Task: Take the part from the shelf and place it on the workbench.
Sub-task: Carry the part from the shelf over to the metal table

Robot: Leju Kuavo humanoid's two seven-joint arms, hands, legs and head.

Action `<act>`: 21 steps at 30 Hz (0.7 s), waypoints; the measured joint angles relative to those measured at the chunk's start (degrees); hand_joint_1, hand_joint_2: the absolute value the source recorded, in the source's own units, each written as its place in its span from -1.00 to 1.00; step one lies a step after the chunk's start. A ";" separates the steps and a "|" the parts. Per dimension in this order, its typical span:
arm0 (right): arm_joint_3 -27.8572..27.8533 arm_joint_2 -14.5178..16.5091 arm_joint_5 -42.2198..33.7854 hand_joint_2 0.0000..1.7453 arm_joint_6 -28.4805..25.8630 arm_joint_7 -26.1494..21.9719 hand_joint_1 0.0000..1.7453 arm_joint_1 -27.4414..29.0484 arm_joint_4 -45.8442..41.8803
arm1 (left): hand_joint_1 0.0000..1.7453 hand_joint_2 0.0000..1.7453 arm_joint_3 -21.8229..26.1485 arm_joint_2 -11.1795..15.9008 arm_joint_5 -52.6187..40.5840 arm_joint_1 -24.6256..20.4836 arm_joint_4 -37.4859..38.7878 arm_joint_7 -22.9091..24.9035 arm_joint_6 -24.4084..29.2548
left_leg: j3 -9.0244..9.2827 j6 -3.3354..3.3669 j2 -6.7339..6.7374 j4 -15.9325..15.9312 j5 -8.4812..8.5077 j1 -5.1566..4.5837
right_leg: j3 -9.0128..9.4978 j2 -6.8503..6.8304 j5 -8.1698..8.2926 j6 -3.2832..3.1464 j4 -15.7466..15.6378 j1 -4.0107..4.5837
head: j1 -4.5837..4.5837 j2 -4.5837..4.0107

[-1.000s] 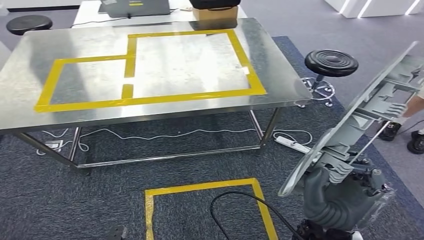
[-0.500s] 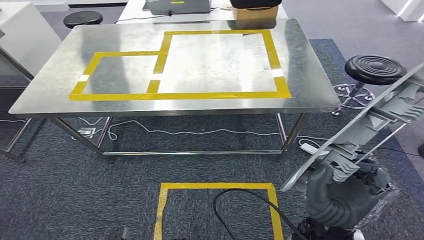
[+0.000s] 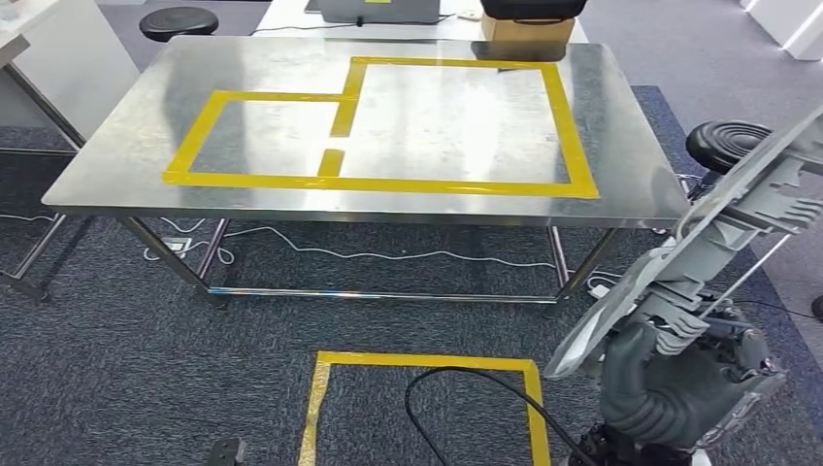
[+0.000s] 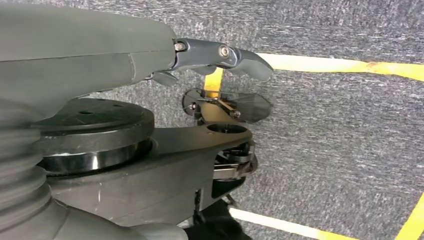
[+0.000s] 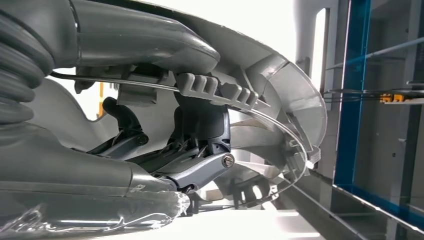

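1. Head view: the table (image 3: 146, 165) stood ahead, its yellow tape outline (image 3: 388, 183) left of the part.
2. The left hand (image 4: 220, 55) hung over carpet, grasping nothing.
3. The right hand (image 3: 670, 383) clasped the grey part (image 3: 718, 233), long axis slanting up past the table's right end.
4. No writing was legible.

The right hand (image 3: 679, 383) is dark grey with a ribbed wrist cover and clear plastic wrap, apparently. The left hand (image 4: 220, 55) has grey fingers with silver screws.
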 joint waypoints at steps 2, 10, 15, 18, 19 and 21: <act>0.00 -0.01 -0.07 1.00 -0.01 0.01 1.00 0.02 0.01 | -1.00 1.00 0.01 -0.02 -0.01 0.05 0.00 0.01 0.00 | 0.11 -0.01 -0.06 0.03 -0.08 0.00 | -0.49 -0.01 1.40 0.06 0.25 -0.01 | 0.03 0.00; -0.02 0.00 0.22 1.00 -0.53 0.24 1.00 -0.09 0.01 | -1.00 1.00 0.14 -0.05 -0.04 0.08 -0.02 0.04 0.06 | -0.06 -2.08 -0.30 1.03 -0.83 -0.18 | 6.06 0.36 7.85 -1.95 -13.99 -0.01 | -0.06 0.00; -0.85 0.60 8.71 1.00 -4.24 8.12 1.00 -0.13 1.02 | -1.00 1.00 1.20 -0.09 -0.06 0.13 -0.02 -0.13 0.20 | -6.53 -2.99 -0.01 14.64 -7.63 -0.04 | 6.02 -0.04 7.95 -2.99 -14.10 -0.03 | -0.33 0.00; -1.14 0.68 12.25 1.00 -5.10 11.84 1.00 -0.22 2.88 | -1.00 1.00 1.91 -0.09 -0.16 0.24 -0.02 -0.39 0.16 | -6.20 -2.63 0.00 13.72 -5.12 -0.08 | 6.07 0.02 7.94 -2.99 -14.09 0.04 | -0.34 0.00; -1.15 0.68 12.60 1.00 -5.28 12.03 1.00 -0.24 3.27 | -1.00 1.00 2.13 -0.09 -0.21 0.21 -0.02 -0.44 0.15 | -4.37 -2.35 0.02 10.09 -3.14 -0.11 | 6.12 0.05 7.92 -2.95 -14.09 0.04 | -0.36 0.00; -1.15 0.67 13.02 1.00 -5.71 12.05 1.00 -0.29 3.73 | -1.00 1.00 2.55 -0.10 -0.34 0.09 -0.04 -0.48 0.14 | -1.05 -1.87 0.06 3.45 -0.93 -0.24 | 6.06 0.06 7.83 -2.60 -13.98 0.28 | -0.31 0.00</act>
